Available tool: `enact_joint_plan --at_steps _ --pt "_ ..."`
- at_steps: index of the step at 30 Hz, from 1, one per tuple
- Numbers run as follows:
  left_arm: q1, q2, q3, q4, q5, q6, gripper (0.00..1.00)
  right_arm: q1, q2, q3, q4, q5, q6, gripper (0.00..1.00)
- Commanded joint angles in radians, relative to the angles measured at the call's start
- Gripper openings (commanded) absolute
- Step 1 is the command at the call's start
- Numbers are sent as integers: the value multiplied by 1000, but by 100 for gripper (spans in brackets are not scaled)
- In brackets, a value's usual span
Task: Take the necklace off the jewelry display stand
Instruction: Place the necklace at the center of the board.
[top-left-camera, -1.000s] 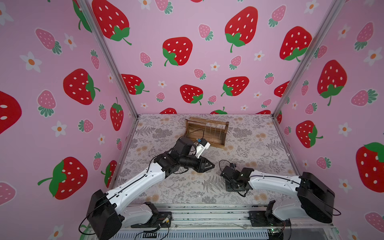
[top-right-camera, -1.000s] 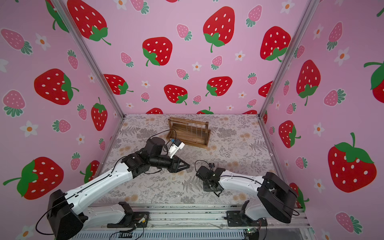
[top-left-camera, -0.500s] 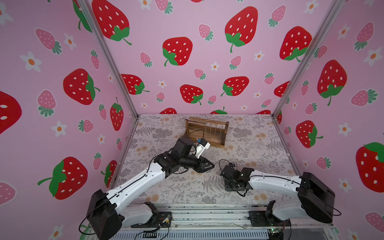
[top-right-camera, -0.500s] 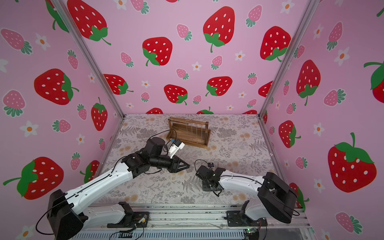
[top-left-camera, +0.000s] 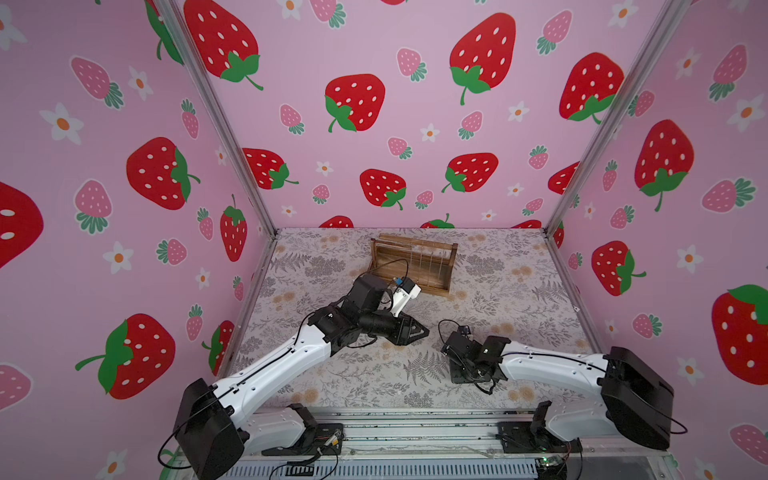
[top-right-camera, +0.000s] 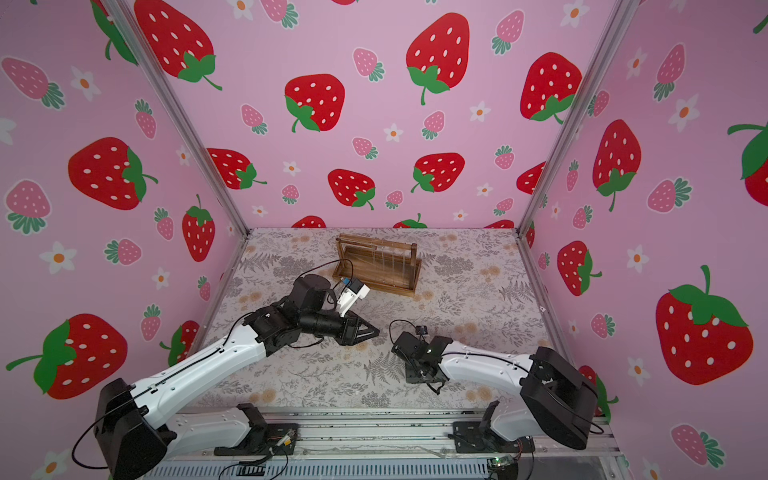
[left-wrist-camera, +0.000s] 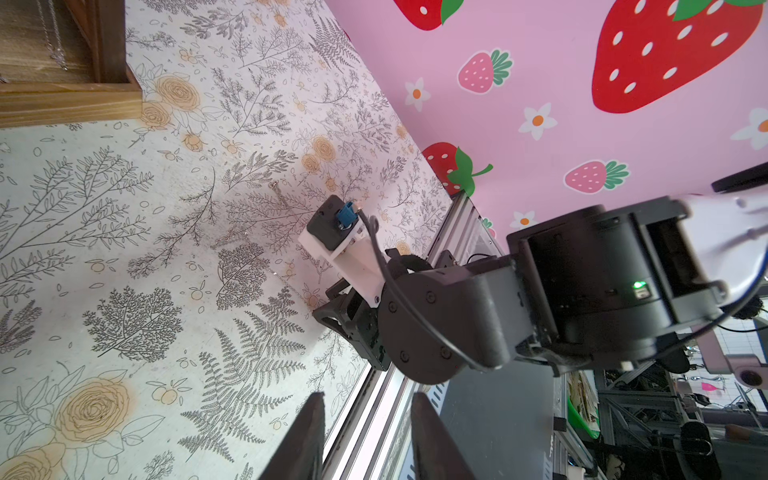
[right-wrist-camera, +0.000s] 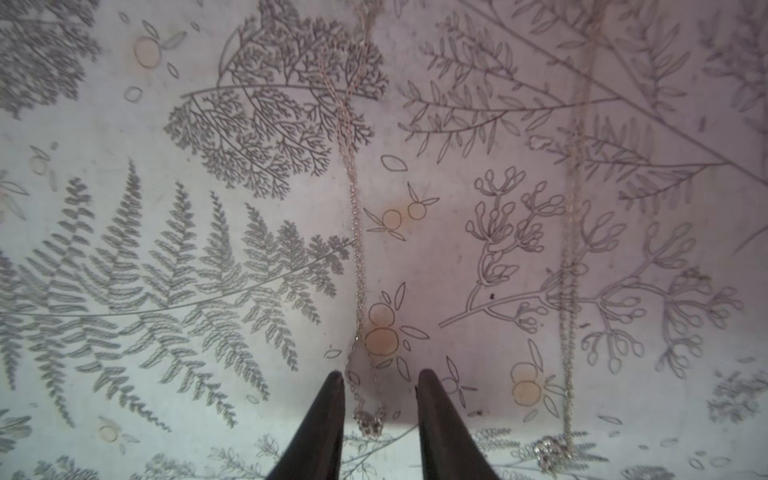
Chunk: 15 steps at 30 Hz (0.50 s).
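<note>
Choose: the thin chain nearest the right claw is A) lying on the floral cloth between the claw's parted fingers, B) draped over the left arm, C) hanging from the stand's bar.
A: the right wrist view shows the chain flat on the cloth, its end between the parted fingers of the right claw.

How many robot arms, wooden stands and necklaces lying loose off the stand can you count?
arms: 2
stand: 1
loose necklaces: 2
total: 5
</note>
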Motion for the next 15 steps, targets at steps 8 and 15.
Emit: enact_joint_plan --at_steps 8,15 --pt "-5 -4 19 -19 1 12 36 14 50 21 -3 -1 -12 31" --pt "-4 -9 12 -17 -1 14 36 30 42 10 -7 -2 3 18"
